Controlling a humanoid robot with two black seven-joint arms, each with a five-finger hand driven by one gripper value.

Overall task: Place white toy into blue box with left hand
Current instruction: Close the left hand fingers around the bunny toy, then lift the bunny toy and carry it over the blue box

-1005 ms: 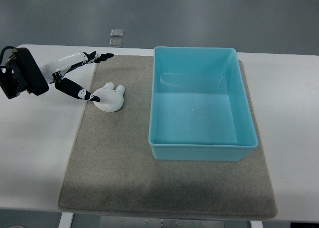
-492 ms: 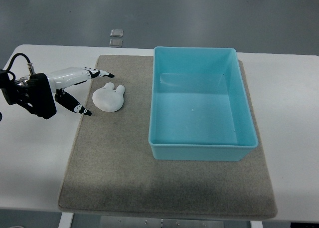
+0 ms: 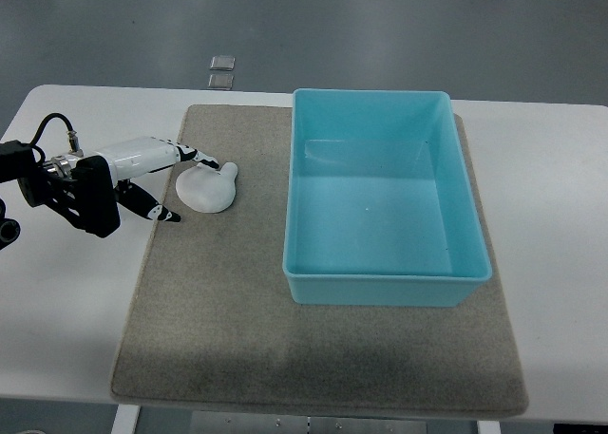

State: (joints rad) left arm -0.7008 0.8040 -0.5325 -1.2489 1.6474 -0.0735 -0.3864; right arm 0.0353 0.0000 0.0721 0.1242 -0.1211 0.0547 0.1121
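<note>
My left hand [image 3: 161,173] comes in from the nine o'clock edge, low over the white table [image 3: 66,292], with the black wrist block trailing a thin cable behind it. The fingers are spread and relaxed, holding nothing: the upper fingers [image 3: 195,157] stretch out toward three o'clock, and their dark tips reach over the near edge of the white toy [image 3: 207,187], though from this steep angle I cannot tell if they actually touch it. My thumb, tipped in black and white, points along the mat on the six o'clock side of those fingers and stops just beside the toy without closing on it. So the toy sits in the open fork of my hand, not gripped. It lies flat on the grey mat [image 3: 218,330], a rounded white lump with two small ears poking toward two o'clock. The blue box [image 3: 385,292] stands at three o'clock from the toy, well apart from it, on the same mat, its open top facing up and its pale floor bare. The toy is outside the box, on the mat between my hand and the box's left wall. Up at twelve o'clock, beyond the table on the grey floor, are two small square plates [image 3: 222,70] stacked one behind the other.
</note>
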